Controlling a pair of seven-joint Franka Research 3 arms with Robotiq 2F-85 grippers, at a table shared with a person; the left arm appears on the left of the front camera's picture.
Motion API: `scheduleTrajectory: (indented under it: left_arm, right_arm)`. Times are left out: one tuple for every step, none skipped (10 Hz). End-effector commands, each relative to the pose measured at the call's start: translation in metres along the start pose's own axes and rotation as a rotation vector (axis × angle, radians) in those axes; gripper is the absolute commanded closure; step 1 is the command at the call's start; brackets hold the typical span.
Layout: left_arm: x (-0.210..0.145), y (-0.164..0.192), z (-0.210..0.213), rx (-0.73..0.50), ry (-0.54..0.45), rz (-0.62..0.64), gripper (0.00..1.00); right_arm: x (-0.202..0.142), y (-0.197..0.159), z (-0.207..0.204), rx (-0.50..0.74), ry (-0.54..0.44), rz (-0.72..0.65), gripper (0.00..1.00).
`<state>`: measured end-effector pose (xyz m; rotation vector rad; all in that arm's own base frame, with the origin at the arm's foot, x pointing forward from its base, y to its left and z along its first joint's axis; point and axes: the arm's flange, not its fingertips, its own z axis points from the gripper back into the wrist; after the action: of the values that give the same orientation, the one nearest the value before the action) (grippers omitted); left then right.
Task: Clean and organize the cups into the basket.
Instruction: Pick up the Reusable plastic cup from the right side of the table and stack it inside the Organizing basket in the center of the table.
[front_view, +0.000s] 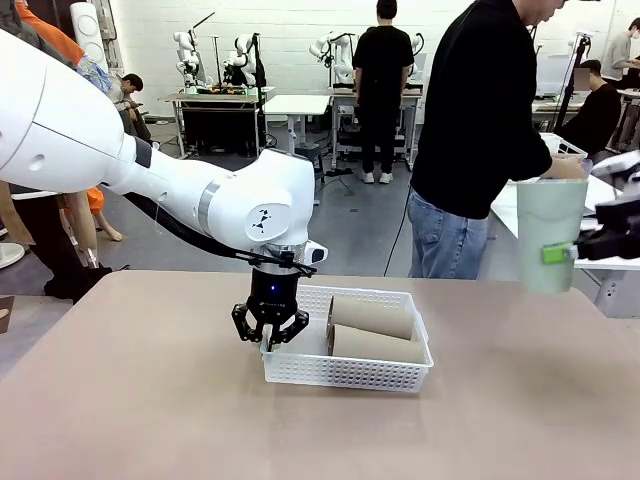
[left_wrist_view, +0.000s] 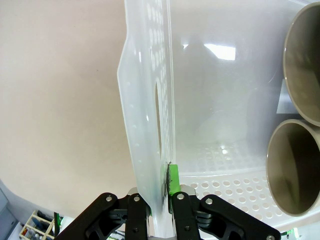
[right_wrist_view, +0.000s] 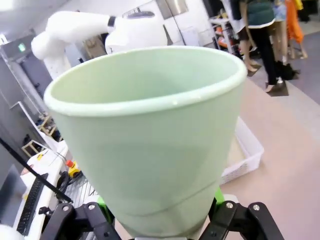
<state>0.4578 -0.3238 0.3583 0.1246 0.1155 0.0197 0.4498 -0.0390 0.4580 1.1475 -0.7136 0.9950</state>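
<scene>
The white basket stands mid-table with two taupe cups lying side by side in it. In the left wrist view their open mouths face me across the basket floor. My left gripper points down, shut on the basket's left wall. At the far right, the mint green cup hangs upright above the table edge, with my right gripper shut on its lower part. A person's hand shows in the background behind its rim.
The person in a black top stands just behind the table's far right. A white side table lies behind the mint cup. Bare tan tabletop spreads left of and in front of the basket.
</scene>
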Motion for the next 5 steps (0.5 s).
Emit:
scheduleTrajectory:
  left_arm:
    - [-0.001,0.001,0.0,-0.002,-0.005,-0.008,1.0]
    - [-0.001,0.001,0.0,-0.002,-0.005,-0.008,1.0]
    - [-0.001,0.001,0.0,-0.002,-0.005,-0.008,1.0]
    - [-0.001,0.001,0.0,-0.002,-0.005,-0.008,1.0]
    - [-0.001,0.001,0.0,-0.002,-0.005,-0.008,1.0]
  right_arm:
    - [-0.001,0.01,-0.006,-0.077,0.005,0.014,0.24]
    - [0.001,0.014,-0.004,-0.12,-0.021,0.046,0.24]
    - [0.011,0.01,0.004,-0.032,0.005,0.016,0.24]
    - [0.011,0.01,0.004,-0.032,0.005,0.016,0.24]
    - [0.011,0.01,0.004,-0.032,0.005,0.016,0.24]
